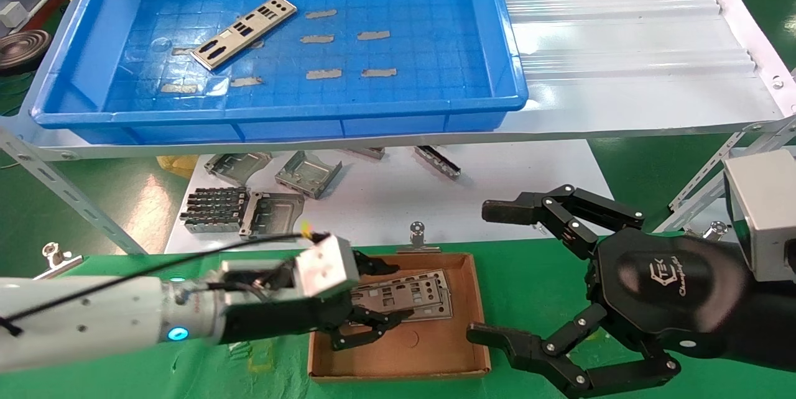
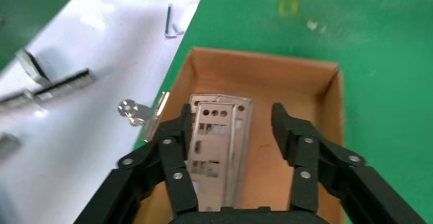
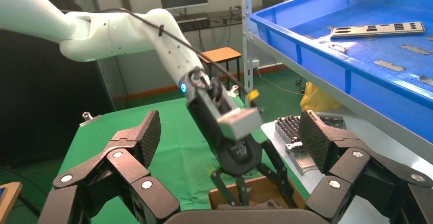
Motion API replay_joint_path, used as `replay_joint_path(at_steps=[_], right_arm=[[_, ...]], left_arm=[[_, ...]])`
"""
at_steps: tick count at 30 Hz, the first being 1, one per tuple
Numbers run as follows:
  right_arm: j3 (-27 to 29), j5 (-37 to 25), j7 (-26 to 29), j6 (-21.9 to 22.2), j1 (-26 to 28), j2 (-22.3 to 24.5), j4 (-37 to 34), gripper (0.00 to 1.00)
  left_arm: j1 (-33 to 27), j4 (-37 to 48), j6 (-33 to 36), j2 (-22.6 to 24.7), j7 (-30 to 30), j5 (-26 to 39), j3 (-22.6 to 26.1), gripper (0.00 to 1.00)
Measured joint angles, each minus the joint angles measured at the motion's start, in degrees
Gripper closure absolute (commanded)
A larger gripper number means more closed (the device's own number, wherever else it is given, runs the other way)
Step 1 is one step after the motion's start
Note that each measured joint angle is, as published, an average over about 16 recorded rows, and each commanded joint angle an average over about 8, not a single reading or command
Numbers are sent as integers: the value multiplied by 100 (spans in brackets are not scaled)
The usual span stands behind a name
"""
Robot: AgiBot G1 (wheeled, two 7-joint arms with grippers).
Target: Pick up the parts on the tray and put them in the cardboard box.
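- The parts are thin silver plates, long and narrow, punched with rectangular and round cut-outs.
- One plate (image 1: 244, 32) lies flat on the floor of the blue tray (image 1: 398, 110), toward its 10 o'clock corner, slanted, with grey tape strips (image 1: 323, 74) dotted beside and beyond it.
- A stack of plates (image 1: 407, 295) lies flat in the brown box (image 1: 460, 371) on the green mat (image 1: 535, 287); how many are stacked is hard to tell, perhaps two or three.
- The tray sits on a raised white shelf (image 1: 622, 45); under it, folded grey brackets (image 1: 308, 174) are scattered on a white sheet, and a metal clip (image 1: 417, 237) stands at the box's 12 o'clock edge.
- The left gripper (image 1: 367, 299) reaches into the box from its 9 o'clock side, fingers partly open; in the left wrist view one finger (image 2: 173, 152) overlaps the stack's edge and the other (image 2: 301, 152) stands clear, gripping nothing.
- The right gripper (image 1: 497, 275) hovers over the mat at the box's 3 o'clock, its fingers wide apart and empty.
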Motion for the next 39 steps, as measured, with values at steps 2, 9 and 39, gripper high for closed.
replay_joint_path(at_steps=[2,9,39], right_arm=[[0,0,0,0,0,0,0,0],[0,0,0,1,-1,0,-1,0],[1,1,0,2,-2,1,-2,0]], left_arm=[[-17,149,154,-47,-82,-275,-88,0],[0,718,568,-155,-88,-1047,-347,0],[156,698,1217,-612,64,-1988,-825,0]])
